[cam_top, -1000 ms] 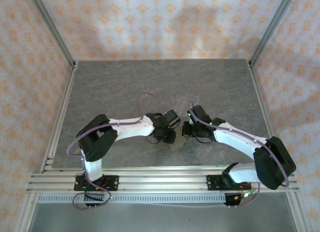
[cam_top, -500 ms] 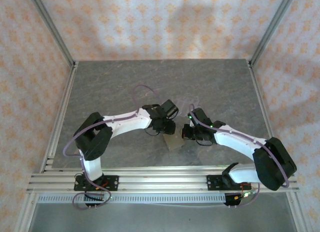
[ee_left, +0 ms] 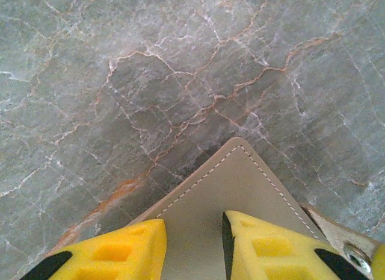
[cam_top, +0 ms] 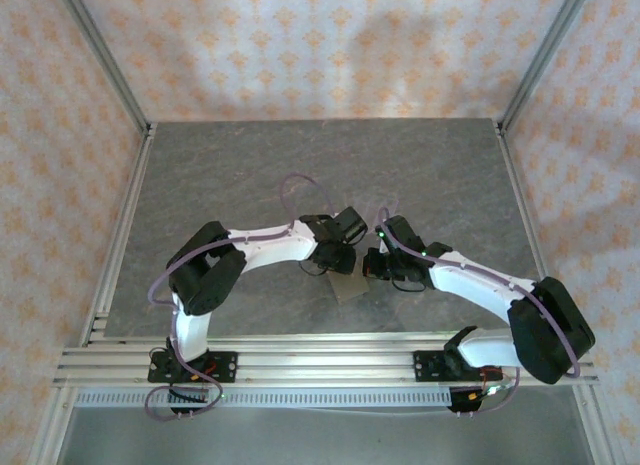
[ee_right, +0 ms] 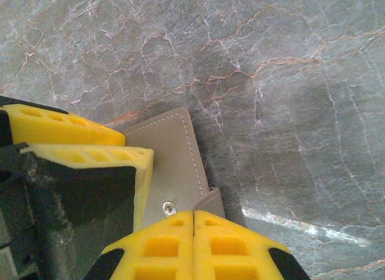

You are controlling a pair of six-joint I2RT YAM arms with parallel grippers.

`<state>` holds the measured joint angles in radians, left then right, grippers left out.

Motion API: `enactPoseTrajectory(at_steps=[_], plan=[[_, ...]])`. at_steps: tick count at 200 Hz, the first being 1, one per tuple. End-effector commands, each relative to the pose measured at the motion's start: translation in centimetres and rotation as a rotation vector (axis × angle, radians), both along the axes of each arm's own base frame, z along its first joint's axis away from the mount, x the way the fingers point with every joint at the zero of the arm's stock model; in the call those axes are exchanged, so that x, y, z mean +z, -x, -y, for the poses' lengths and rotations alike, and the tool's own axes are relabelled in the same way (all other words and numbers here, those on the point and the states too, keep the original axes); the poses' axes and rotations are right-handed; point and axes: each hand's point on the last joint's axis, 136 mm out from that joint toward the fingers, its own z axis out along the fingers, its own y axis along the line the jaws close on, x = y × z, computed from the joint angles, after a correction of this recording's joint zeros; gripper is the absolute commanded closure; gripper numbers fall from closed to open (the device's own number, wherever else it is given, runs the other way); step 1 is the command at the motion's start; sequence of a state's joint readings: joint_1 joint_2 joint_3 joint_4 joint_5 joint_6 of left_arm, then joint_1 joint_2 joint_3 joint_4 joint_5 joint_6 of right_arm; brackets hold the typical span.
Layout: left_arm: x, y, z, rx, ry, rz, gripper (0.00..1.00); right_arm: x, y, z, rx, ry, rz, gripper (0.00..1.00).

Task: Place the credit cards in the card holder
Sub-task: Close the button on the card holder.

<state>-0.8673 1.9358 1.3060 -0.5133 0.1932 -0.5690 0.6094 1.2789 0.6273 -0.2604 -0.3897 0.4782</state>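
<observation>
Now the left arm has folded back in, and both claws crowd the card holder (cam_top: 349,288).
Half a second ago that arm reached farther out. The left gripper (ee_left: 194,232) is back just above the tan case, jaws narrowly apart, its face showing in the gap and one stitched corner poking out ahead of the tips. The right gripper (ee_right: 193,218) is pressed fully closed, with the snap (ee_right: 169,206) and strap tab (ee_right: 210,200) right at its tips; whether it nips the tab I cannot tell. I judge the case is being readied, not yet loaded. The claws nearly touch, leaving scant room; marbled table (ee_left: 120,81) lies beyond.
</observation>
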Motion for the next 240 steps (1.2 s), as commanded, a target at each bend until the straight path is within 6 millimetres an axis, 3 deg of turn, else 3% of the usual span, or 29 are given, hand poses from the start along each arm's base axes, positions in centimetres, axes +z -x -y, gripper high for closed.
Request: enactPoseTrajectory(at_steps=[1, 39, 75, 78, 98, 128, 184, 240], plan=[[-2.8, 4.0, -0.7, -0.086, -0.079, -0.088, 0.68, 0.9, -1.0, 0.0, -0.035, -0.009, 0.031, 1.0], [-2.4, 5.1, -0.5, -0.104, -0.052, -0.08, 0.68, 0.8, -1.1, 0.2, -0.06, -0.014, 0.032, 1.0], [-2.5, 4.1, -1.7, -0.03, -0.073, -0.083, 0.68, 0.7, -1.0, -0.1, -0.054, -0.03, 0.021, 1.0], [-1.4, 3.9, -1.6, -0.021, -0.045, -0.068, 0.68, 0.6, -0.9, -0.1, -0.054, -0.03, 0.019, 1.0], [0.6, 3.2, -1.9, 0.011, 0.02, -0.043, 0.68, 0.6, -0.7, 0.0, -0.054, -0.034, 0.017, 1.0], [3.0, 4.2, -2.3, 0.004, 0.092, -0.029, 0.65, 0.5, -0.2, 0.2, -0.041, -0.031, 0.014, 1.0], [-0.3, 9.1, -3.2, -0.039, 0.067, -0.104, 0.65, 0.5, 0.1, 0.3, -0.026, -0.026, 0.012, 1.0], [-1.5, 8.8, -2.1, -0.027, 0.073, -0.092, 0.66, 0.5, 0.9, 0.3, -0.021, -0.05, 0.004, 1.0]])
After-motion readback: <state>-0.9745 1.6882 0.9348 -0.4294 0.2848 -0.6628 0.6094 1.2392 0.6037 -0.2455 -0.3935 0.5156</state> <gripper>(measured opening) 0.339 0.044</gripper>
